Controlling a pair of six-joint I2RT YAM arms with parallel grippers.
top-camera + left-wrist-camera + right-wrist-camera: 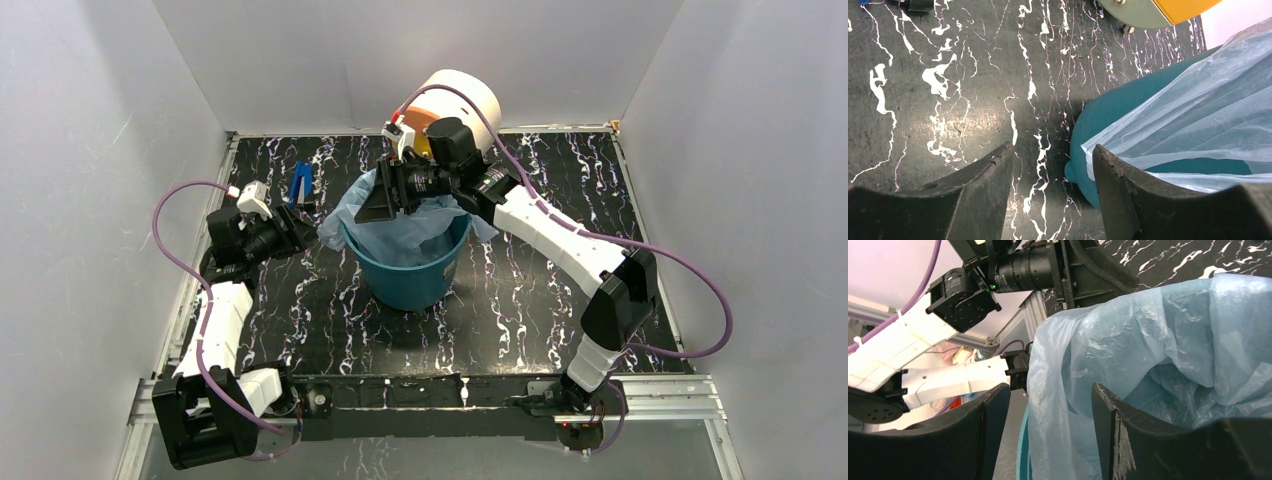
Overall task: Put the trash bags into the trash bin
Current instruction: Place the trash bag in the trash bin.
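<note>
The teal trash bin (pixel 412 280) stands mid-table. The light-blue trash bag (pixel 405 240) lines it and spills over the rim on the left. My right gripper (pixel 372 208) hangs over the bin's far-left rim. In the right wrist view it (pixel 1048 390) is open, its jaws straddling a hanging fold of the bag (pixel 1148 340) and the bin's rim (pixel 1023 450) without pinching them. My left gripper (pixel 308 236) sits low, left of the bin. It (pixel 1053 152) is open over bare table, the right finger (pixel 1128 195) just beside the bag's edge (pixel 1198 105) and the bin wall (pixel 1098 125).
A cream-and-orange drum (pixel 455 100) stands behind the bin, its base showing in the left wrist view (pixel 1158 10). A small blue object (pixel 300 183) lies at the back left. White walls close in three sides. The left arm (pixel 948 380) shows beyond the bin.
</note>
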